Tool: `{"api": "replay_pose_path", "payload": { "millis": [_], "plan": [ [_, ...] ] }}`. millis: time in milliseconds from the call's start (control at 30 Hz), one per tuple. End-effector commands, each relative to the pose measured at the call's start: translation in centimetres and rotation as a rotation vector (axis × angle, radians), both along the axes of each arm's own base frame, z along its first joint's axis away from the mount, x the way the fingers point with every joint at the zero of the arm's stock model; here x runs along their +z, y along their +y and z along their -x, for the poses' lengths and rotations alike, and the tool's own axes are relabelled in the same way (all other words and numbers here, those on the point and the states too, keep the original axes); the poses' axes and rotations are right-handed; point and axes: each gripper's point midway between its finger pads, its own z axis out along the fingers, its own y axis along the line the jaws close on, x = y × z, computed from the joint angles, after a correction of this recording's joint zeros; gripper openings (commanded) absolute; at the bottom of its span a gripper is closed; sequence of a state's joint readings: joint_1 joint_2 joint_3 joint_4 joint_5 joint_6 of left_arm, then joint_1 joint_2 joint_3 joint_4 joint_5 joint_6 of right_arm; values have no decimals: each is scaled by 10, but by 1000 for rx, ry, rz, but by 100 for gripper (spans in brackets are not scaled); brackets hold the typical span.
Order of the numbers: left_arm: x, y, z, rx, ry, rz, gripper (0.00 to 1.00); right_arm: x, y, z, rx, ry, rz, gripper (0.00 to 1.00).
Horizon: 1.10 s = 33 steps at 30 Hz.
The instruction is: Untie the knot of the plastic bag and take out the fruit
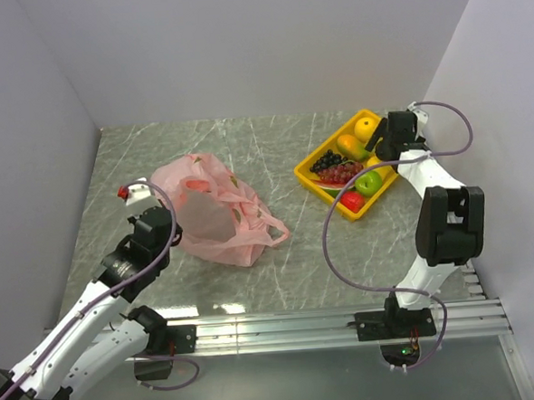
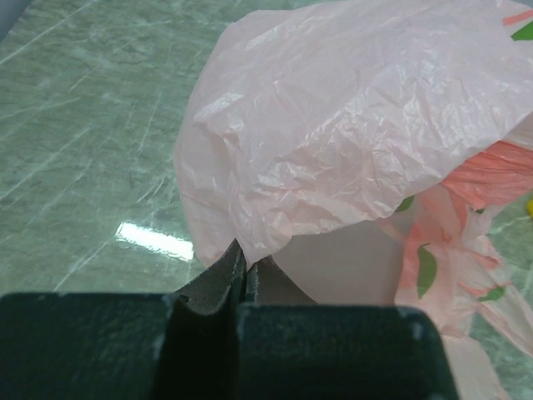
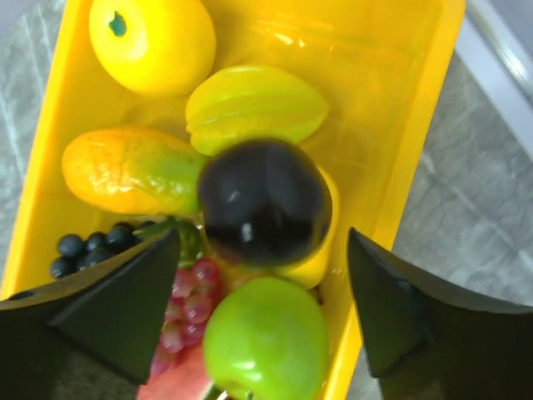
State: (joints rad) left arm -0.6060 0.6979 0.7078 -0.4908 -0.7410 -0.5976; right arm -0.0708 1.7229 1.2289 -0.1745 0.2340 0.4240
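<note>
Plastic bag [image 1: 215, 212] is pinched at its edge by the left pincer [image 2: 241, 260]; right pincer [image 3: 262, 242] is spread above the dark plum [image 3: 258, 196] in the yellow tray [image 3: 404, 125].

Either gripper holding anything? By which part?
Left gripper pinches the plastic bag by a fold of its loose edge. Right gripper is open over the yellow tray, holding nothing; the dark plum sits untouched between its fingers.

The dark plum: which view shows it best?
Right wrist view: the dark plum fills the centre, sharp, in the yellow tray. In top external the right arm hides it; left wrist shows only the plastic bag.
</note>
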Motion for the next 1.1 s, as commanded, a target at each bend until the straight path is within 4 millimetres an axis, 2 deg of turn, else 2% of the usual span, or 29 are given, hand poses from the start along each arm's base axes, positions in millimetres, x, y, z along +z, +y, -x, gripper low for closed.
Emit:
{"api": "replay_pose_path", "payload": {
  "millis": [0, 33, 67, 100, 133, 167, 233, 267, 333, 367, 433, 467, 500, 533, 567, 633, 667, 733, 767, 800, 900, 967, 1067],
  "plan": [
    [4, -3, -8, -2, 4, 21, 0, 51, 7, -2, 9, -101, -19, 92],
    [0, 0, -13, 6, 18, 25, 1, 58, 8, 2, 12, -112, -19, 93],
    [-2, -2, -15, -6, 26, 37, 0, 75, 11, 8, 20, -145, -18, 94],
    [-1, -9, -19, -41, 29, 68, 0, 79, 12, 14, 21, -151, -19, 96],
    [-7, -4, -25, -24, 51, 73, 0, 85, 14, 19, 29, -155, -24, 96],
    [-8, -2, -29, -21, 57, 84, 1, 99, 17, 28, 43, -175, -24, 96],
    [-11, 8, -39, 5, 83, 111, 1, 110, 23, 41, 70, -189, -37, 96],
    [-10, 12, -42, 18, 83, 117, 0, 126, 27, 53, 89, -218, -32, 96],
    [-4, 21, -49, 56, 75, 117, 1, 138, 32, 68, 115, -244, -44, 96],
    [0, 24, -52, 68, 68, 115, 2, 158, 36, 81, 125, -293, -44, 96],
    [12, 33, -59, 101, 46, 110, 5, 168, 40, 97, 146, -332, -52, 96],
    [16, 38, -62, 119, 36, 105, 5, 188, 46, 111, 170, -393, -59, 96],
    [27, 41, -66, 130, 12, 105, 6, 189, 49, 119, 184, -406, -67, 96],
    [29, 50, -69, 160, 14, 98, 7, 195, 52, 126, 198, -430, -68, 96],
    [35, 56, -71, 183, 0, 96, 7, 211, 53, 140, 209, -487, -61, 96],
    [51, 64, -75, 216, -35, 114, 7, 213, 55, 155, 216, -513, -59, 96],
    [57, 66, -77, 223, -51, 123, 8, 224, 56, 168, 218, -559, -57, 96],
    [73, 71, -77, 244, -88, 142, 21, 225, 61, 179, 230, -589, -72, 96],
    [78, 73, -76, 250, -94, 142, 31, 236, 62, 189, 231, -639, -73, 96],
    [86, 73, -73, 247, -97, 144, 54, 235, 68, 193, 263, -647, -86, 96],
    [101, 70, -59, 217, -106, 153, 93, 245, 73, 210, 289, -691, -89, 98],
    [118, 71, -42, 201, -134, 154, 99, 249, 78, 221, 317, -706, -92, 98],
    [144, 75, -12, 172, -162, 114, 99, 255, 82, 237, 341, -720, -83, 99]
  ]
}}
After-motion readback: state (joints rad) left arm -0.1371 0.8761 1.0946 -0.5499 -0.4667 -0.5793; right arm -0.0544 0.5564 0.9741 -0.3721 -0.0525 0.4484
